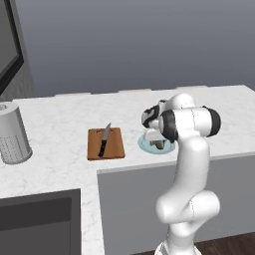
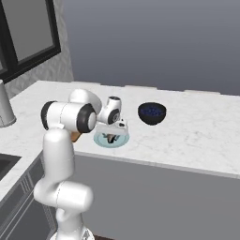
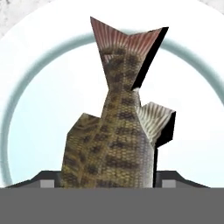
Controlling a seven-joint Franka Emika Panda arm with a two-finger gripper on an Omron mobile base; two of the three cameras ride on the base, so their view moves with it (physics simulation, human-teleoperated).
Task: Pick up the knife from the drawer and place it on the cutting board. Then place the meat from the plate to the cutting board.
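Between the jaws [image 3: 109, 181], half-shut on the plate [image 3: 39, 109], sits the brown scaly fish-shaped meat [image 3: 116, 144], grip unconfirmed; black-handled knife [image 1: 104, 141] already on reddish-brown wooden cutting board [image 1: 116, 145], meat transfer left.

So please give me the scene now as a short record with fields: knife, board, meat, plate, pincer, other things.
knife: lies on the cutting board, black handle toward the robot, knife
cutting board: flat on the white counter, left of the plate, cutting board
meat: on the plate, a scaly fish piece with a reddish tail fin, meat
plate: pale blue-green, under the pincer, plate
pincer: low over the plate, fingers on either side of the meat, grip not confirmed, pincer
other: dark bowl; grey cylinder
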